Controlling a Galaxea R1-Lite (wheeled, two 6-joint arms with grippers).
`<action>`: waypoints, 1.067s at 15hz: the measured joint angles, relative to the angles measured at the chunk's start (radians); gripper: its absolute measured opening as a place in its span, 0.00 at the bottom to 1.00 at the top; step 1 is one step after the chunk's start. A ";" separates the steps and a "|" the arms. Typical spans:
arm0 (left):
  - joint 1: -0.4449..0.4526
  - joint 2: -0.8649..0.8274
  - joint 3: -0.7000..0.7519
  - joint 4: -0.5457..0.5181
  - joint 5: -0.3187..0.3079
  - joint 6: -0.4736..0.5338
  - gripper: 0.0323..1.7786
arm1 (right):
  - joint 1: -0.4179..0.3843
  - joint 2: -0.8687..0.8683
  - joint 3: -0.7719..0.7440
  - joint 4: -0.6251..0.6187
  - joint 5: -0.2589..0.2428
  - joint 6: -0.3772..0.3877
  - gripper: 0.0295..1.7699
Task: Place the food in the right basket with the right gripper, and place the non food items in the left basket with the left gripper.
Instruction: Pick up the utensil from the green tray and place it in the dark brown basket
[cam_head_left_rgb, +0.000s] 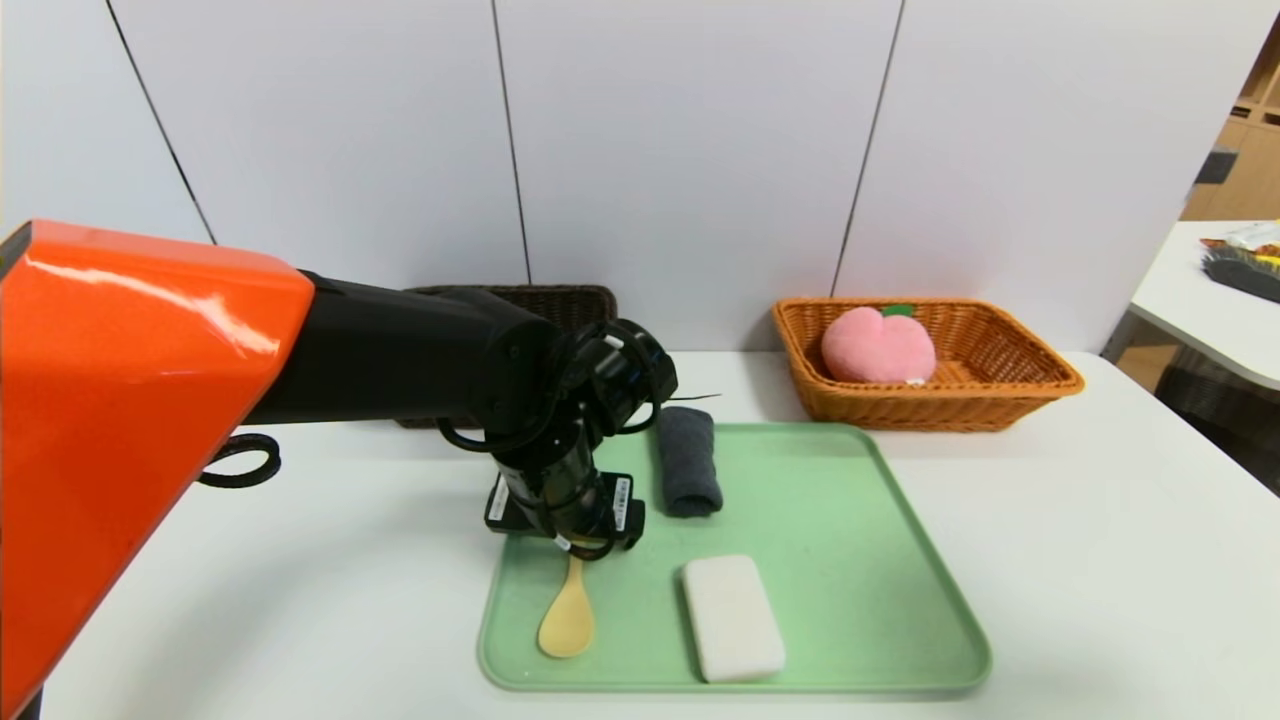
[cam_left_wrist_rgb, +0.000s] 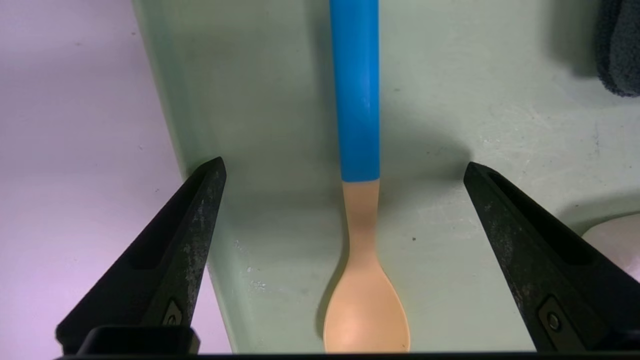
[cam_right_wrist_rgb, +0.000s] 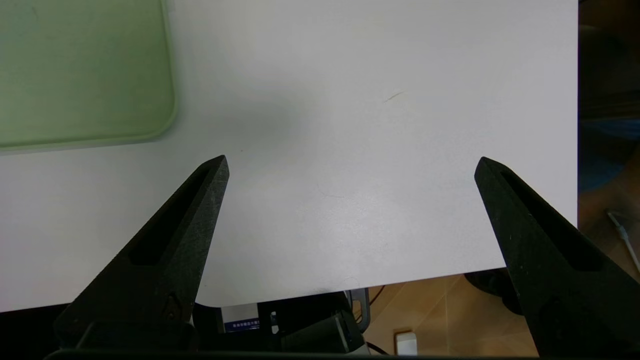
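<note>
Where black tapered fingers (cam_left_wrist_rgb: 195, 240) straddle: smooth spoon (cam_left_wrist_rgb: 362, 210).

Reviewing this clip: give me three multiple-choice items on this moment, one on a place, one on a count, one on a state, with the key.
1. Where is the plush peach?
A. on the green tray
B. in the right basket
C. on the table

2. How many items lie on the tray?
A. two
B. three
C. four

3. The left tool is:
A. open over the spoon
B. shut on the spoon
C. out of view

Key: 1 B, peach sits inside the orange wicker; 2 B, spoon, grey towel, white sponge; 3 A, fingers spread either side, untouching.
</note>
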 joint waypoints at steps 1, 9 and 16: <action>0.001 0.002 0.000 -0.001 0.000 0.000 0.95 | 0.000 0.000 0.000 -0.001 0.000 0.000 0.96; 0.001 0.009 -0.001 -0.003 -0.001 -0.002 0.95 | 0.000 0.010 0.001 -0.003 0.011 -0.001 0.96; 0.002 0.004 0.000 -0.005 -0.030 -0.010 0.95 | 0.000 0.014 0.000 -0.004 0.010 -0.003 0.96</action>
